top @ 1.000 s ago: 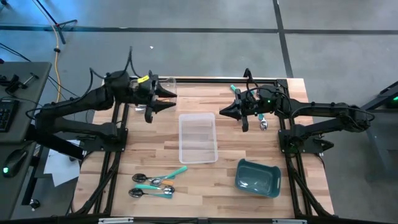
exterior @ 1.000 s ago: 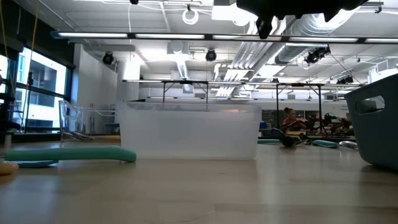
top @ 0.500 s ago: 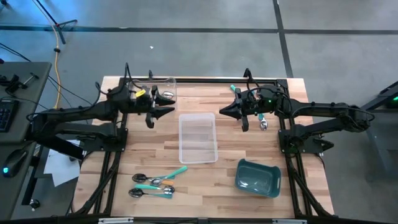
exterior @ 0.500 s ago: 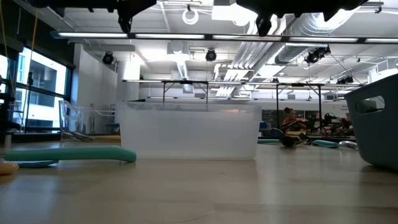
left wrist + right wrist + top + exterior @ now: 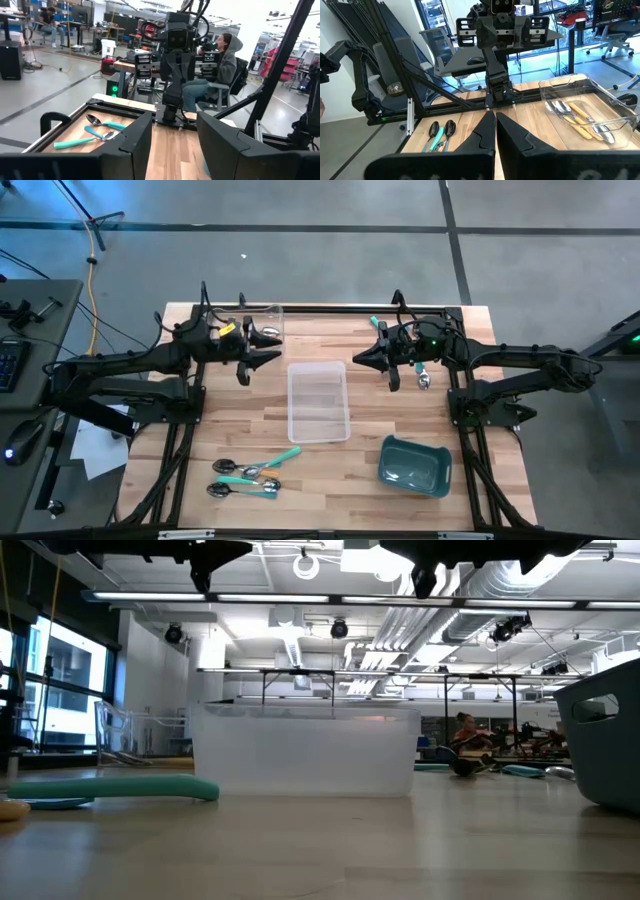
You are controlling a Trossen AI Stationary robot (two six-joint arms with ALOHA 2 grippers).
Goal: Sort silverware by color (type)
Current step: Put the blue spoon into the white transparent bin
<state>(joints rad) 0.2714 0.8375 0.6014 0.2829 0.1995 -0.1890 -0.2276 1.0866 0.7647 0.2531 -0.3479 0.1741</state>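
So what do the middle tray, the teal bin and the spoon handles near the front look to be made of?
Middle tray: clear plastic, probably; the wood grain shows through its walls. Teal bin: looks like opaque moulded plastic, smooth with rounded corners. Spoons: some black bowls, some shiny metal; the teal handles look like matte plastic or a coating, but that can't be settled from here. Table: pale wood planks with visible seams.

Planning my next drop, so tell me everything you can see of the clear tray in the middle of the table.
The clear tray is a rectangular, see-through plastic container with upright walls and rounded corners. It sits flat on the wooden table, long side running front to back, midway between the two arms. It looks empty. Nothing touches it; the teal bin stands apart.
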